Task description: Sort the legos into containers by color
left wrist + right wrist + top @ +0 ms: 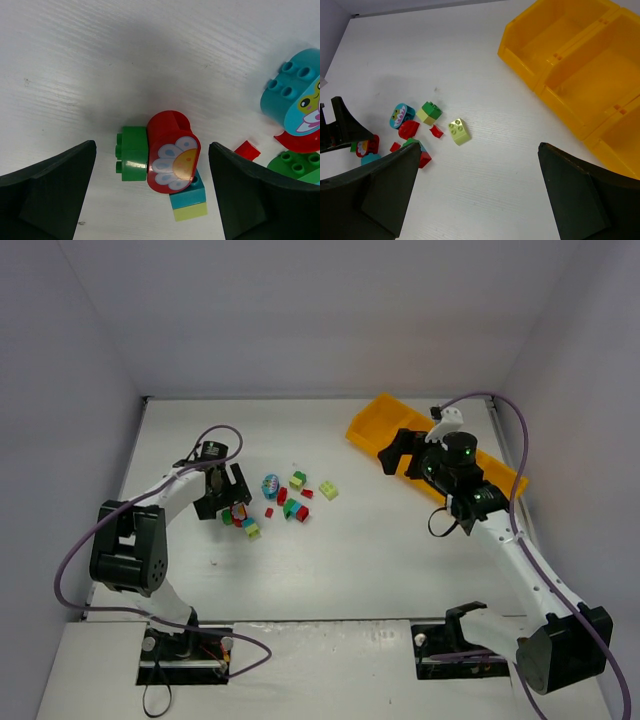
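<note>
Your left hand (152,150) stands wide open and grips nothing. Its fingers are on either side of a red flower-printed brick (170,130) and do not touch it. A dark green brick (132,152) touches the red one, also between the fingers, and a teal brick (187,192) pokes out from behind it. More legos (292,90) lie outside the hand, past one finger. Your right hand (480,147) is open too and holds nothing. The orange-yellow tray (517,60) sits ahead to its right on the desk (485,50).

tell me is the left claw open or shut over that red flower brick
Open. In the left wrist view the left claw has its fingers standing wide apart either side of the red flower brick, not touching it.
</note>
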### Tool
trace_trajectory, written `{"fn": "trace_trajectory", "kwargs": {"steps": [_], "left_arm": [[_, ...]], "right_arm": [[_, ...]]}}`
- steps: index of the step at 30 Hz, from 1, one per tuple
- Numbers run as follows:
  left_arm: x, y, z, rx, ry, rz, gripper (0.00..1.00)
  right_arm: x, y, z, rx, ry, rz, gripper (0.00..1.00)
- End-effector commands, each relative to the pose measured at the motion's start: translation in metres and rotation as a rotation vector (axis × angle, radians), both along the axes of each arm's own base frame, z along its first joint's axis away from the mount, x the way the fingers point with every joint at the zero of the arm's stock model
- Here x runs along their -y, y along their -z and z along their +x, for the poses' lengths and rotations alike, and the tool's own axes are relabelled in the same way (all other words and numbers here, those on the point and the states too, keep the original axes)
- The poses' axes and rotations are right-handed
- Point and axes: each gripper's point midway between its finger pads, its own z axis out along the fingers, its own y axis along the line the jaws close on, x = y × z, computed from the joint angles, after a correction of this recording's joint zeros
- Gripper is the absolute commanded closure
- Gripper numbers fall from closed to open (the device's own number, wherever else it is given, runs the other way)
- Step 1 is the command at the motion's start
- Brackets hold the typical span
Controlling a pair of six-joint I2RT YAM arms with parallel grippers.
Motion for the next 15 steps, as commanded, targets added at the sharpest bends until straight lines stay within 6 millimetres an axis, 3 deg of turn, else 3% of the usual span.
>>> {"fn": "trace_trajectory", "kwargs": {"steps": [1, 11, 15], "left_arm": [[0.006, -0.015, 0.019, 0.064, -0.003, -0.005, 0.16], [0.013, -0.019, 0.026, 0.096, 0.002, -0.029, 0.38], [0.016, -0.030, 0.029, 0.125, 0.007, -0.048, 0.50]], "right_arm": [[-0.007, -0.011, 0.006, 0.049, -0.013, 0.024, 0.00], [-0.013, -0.012, 0.004, 0.051, -0.034, 0.025, 0.00], [-0.015, -0.013, 0.003, 0.055, -0.042, 0.024, 0.00]]}}
